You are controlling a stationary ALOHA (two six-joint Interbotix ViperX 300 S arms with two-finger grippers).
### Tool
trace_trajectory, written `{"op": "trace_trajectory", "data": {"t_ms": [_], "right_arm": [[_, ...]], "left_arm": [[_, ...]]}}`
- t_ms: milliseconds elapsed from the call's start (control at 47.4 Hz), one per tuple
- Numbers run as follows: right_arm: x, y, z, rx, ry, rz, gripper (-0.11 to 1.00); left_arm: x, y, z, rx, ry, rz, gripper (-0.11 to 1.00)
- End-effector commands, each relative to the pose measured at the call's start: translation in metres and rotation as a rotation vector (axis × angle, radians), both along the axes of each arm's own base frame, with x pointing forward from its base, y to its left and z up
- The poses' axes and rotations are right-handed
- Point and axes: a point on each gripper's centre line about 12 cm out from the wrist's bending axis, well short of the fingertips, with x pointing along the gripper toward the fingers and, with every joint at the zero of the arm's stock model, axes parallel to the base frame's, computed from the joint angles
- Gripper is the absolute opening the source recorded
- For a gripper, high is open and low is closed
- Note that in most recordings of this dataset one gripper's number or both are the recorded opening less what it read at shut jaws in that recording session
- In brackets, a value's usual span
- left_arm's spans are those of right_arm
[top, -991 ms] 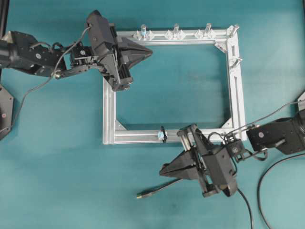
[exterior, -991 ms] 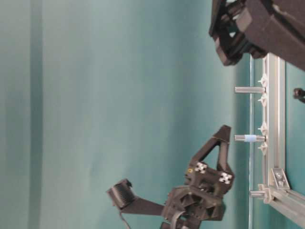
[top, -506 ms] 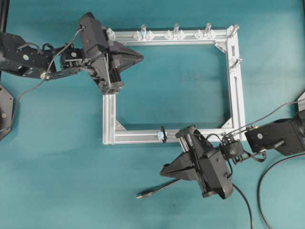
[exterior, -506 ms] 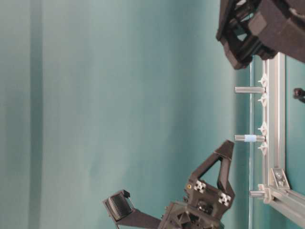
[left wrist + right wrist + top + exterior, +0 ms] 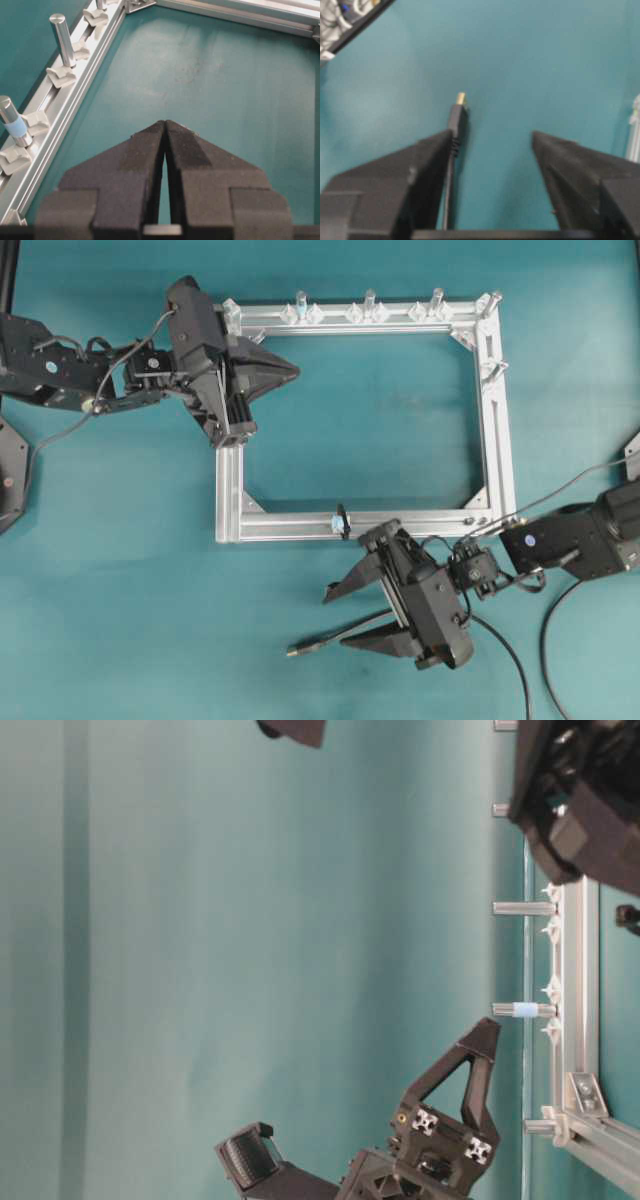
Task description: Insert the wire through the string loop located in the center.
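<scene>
Both jaws empty: right gripper (image 5: pixel 344 616) spread wide beside wire (image 5: pixel 322 642); left gripper (image 5: pixel 295 368) pinched closed over frame (image 5: pixel 495 430).

Light is even and fairly bright, falling from above onto the teal table (image 5: pixel 120 620), with only soft, faint shadows. The silver frame (image 5: pixel 495 420) shows mild glare. The overhead view is sharp. The right wrist view is soft, the wire (image 5: pixel 456 122) plug slightly blurred and the near fingers (image 5: pixel 395 185) out of focus. The table-level view appears turned sideways.
</scene>
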Motion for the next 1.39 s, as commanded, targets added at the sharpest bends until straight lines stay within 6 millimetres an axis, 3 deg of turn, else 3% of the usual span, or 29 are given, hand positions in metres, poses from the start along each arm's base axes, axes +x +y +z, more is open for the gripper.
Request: {"op": "trace_trajectory", "data": {"t_ms": [0,148,316,1054,1370], "right_arm": [[0.005,0.004,0.011,0.012,-0.035,0.007,0.7],[0.004,0.004,0.009,0.007,-0.025,0.007,0.69],[0.006,0.004,-0.009,-0.013,0.033,0.005,0.69],[0.015,0.01,-0.054,-0.056,0.166,0.006,0.69],[0.019,0.016,-0.06,-0.068,0.194,0.012,0.6]], "left_arm": [[0.002,-0.001,0.012,0.009,-0.034,-0.006,0.0],[0.002,-0.001,0.012,0.01,-0.034,-0.007,0.0],[0.002,-0.001,0.012,0.01,-0.034,-0.007,0.0],[-0.001,-0.002,0.007,0.007,-0.02,-0.007,0.0],[-0.002,-0.003,0.006,0.005,-0.018,-0.009,0.0]]}}
